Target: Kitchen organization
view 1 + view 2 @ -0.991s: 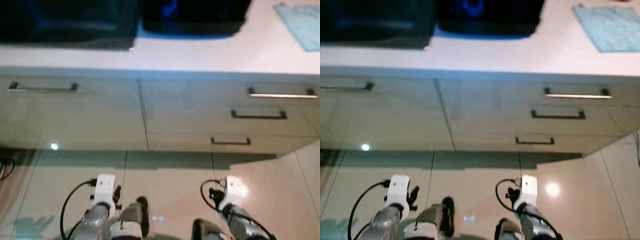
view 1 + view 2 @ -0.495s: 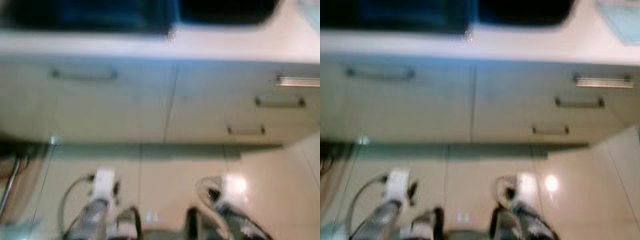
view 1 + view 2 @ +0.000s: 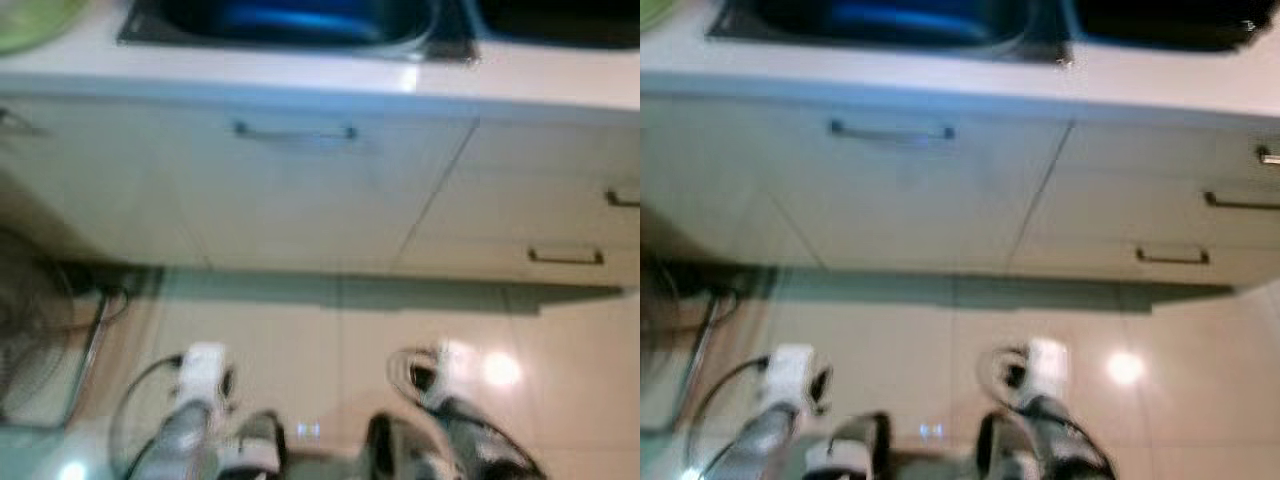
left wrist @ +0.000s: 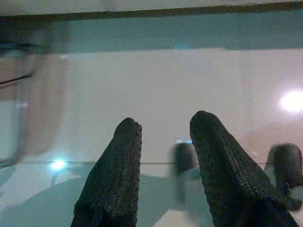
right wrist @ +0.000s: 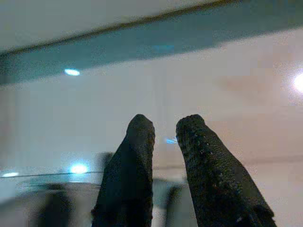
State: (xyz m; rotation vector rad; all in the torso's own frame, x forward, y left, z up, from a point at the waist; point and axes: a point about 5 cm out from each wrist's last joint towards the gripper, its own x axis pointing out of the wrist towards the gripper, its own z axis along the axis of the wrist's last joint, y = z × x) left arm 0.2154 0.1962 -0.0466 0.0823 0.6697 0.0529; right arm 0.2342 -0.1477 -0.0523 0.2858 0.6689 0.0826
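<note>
A dark sink (image 3: 290,20) is set into the pale countertop (image 3: 520,75) at the top of the eye views, blurred. Below it is a cream cabinet door with a bar handle (image 3: 295,131), and drawers with dark handles (image 3: 565,256) to the right. Both silver arms hang low over the beige tiled floor (image 3: 330,330). In the left wrist view my left gripper (image 4: 163,123) is open, its two black fingers apart with only floor between them. My right gripper (image 5: 165,123) points at the floor too, open by a narrow gap and holding nothing.
A green thing (image 3: 30,20) lies on the counter's far left corner. A dark wire-framed object with cables (image 3: 50,330) stands on the floor at the left, by the cabinet's end. Open tiled floor lies between me and the cabinets.
The whole picture has shifted: the camera has swung left, so the sink and the door handle now sit near the middle. The blue cloth has left the frame. Both arms still hang.
</note>
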